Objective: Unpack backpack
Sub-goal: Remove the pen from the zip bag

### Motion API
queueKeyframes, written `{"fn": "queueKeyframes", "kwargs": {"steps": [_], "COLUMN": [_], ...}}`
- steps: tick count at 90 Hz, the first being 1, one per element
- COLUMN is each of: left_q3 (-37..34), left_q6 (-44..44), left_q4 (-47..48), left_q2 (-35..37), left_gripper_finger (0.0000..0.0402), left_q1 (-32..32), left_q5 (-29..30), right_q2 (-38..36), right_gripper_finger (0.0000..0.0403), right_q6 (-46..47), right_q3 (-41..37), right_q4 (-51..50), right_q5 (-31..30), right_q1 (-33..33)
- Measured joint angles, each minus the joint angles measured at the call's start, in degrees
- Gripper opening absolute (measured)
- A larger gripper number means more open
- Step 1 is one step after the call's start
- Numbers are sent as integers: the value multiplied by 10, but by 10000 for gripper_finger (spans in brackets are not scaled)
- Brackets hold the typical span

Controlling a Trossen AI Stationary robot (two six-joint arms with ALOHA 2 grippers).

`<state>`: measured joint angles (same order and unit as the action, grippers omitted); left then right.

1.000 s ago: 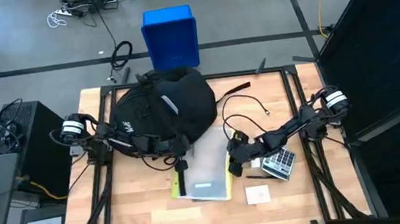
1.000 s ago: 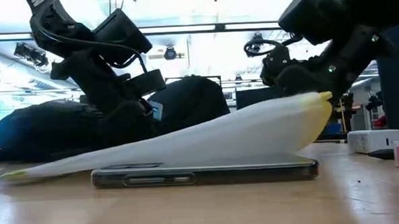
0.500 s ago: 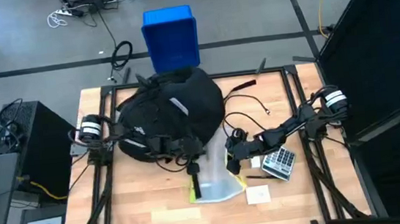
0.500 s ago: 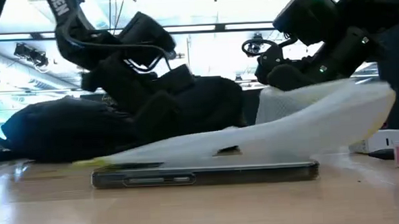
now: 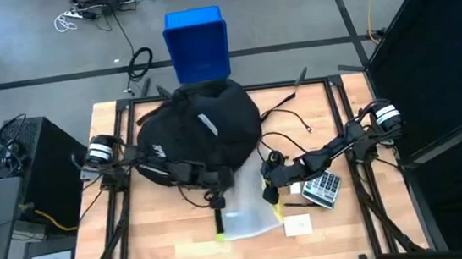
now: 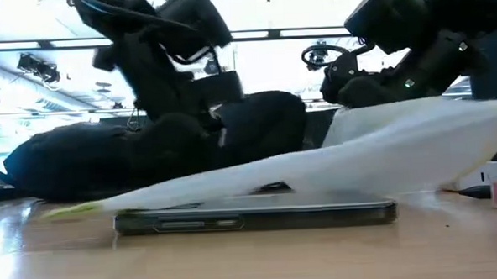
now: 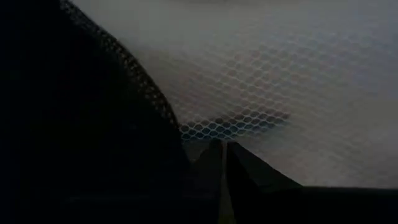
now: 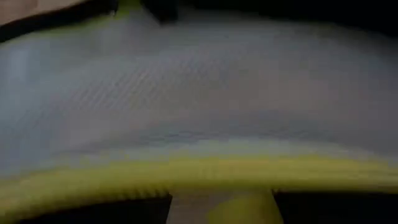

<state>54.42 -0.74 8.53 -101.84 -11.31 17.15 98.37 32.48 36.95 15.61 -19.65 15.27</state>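
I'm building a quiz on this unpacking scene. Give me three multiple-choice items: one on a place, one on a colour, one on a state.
1. Where is the calculator?
A. beside the right arm
B. on the backpack
C. in the box

2. What colour is the box beyond the table?
A. red
B. blue
C. green

3. What is the right pincer doing?
A. hanging free
B. gripping the pouch's yellow-edged side
C. pressing the calculator

Answers:
1 A: the calculator lies by the right arm.
2 B: the box is blue.
3 B: the right pincer holds the translucent pouch near the backpack.
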Motion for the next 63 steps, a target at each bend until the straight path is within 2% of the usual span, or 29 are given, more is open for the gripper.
{"fn": "queueKeyframes", "kwargs": {"steps": [8, 32, 49, 63], "left_q3": [-14, -98, -130, -131], "left_q6": [4, 40, -20, -58], "left_q4": [-2, -6, -73, -152], "left_q2": [44, 150, 160, 126], "left_gripper_finger": [0, 0, 0, 0], "left_q1": [-12, -51, -105, -136], "left_q5": [28, 64, 20, -6], "right_q2": [0, 0, 0, 0], "right_gripper_finger": [198, 193, 202, 206], "right_q6": [3, 10, 10, 14], "right_q3": [0, 0, 0, 0], "right_q4": [-1, -4, -5, -6], "right_q5": [2, 5, 6, 7], "right_q1": [0, 0, 0, -1]}}
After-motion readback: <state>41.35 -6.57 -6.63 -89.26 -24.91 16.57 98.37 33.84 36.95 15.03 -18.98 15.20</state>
